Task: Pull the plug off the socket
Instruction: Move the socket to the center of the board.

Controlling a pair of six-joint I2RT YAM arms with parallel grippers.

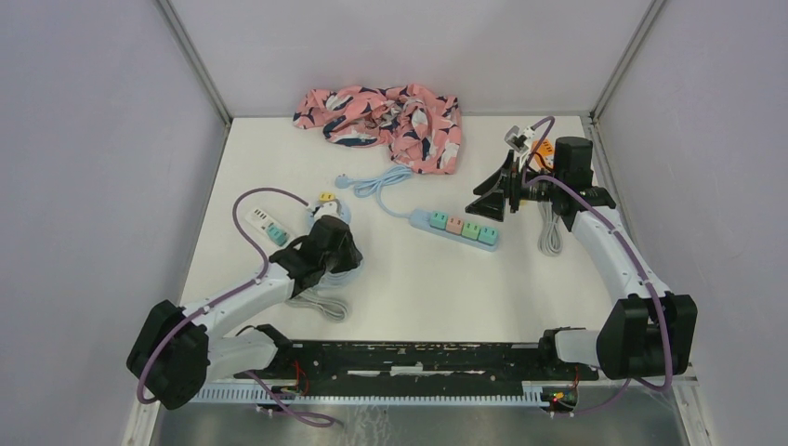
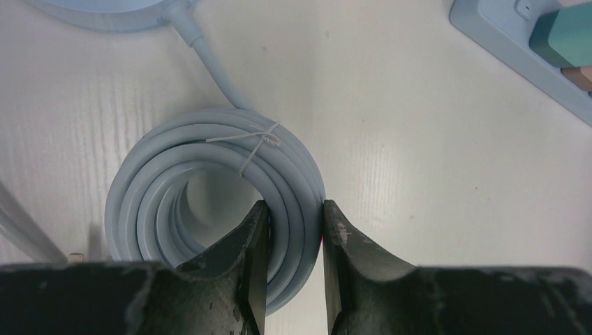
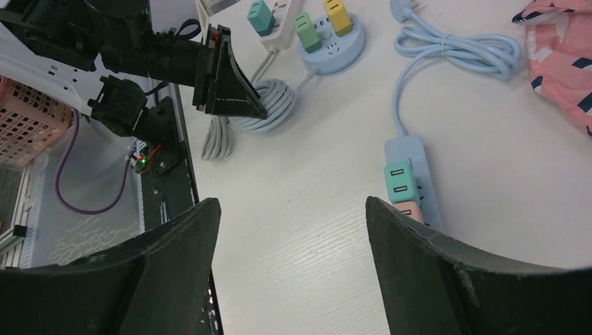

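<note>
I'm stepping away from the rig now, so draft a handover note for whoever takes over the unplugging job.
Left tool: shut on the coiled cable, beside the round socket.
Right tool: open, empty, hovering near the blue power strip.
Done: nothing; plugs sit in both.
Left: grip a plug and pull it free.

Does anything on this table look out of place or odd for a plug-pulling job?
Two things. A crumpled pink patterned cloth lies at the far edge of the white table and seems unrelated to the task. And the left gripper has its fingers around one side of the pale blue coiled cable, rather than anything plugged in.
</note>
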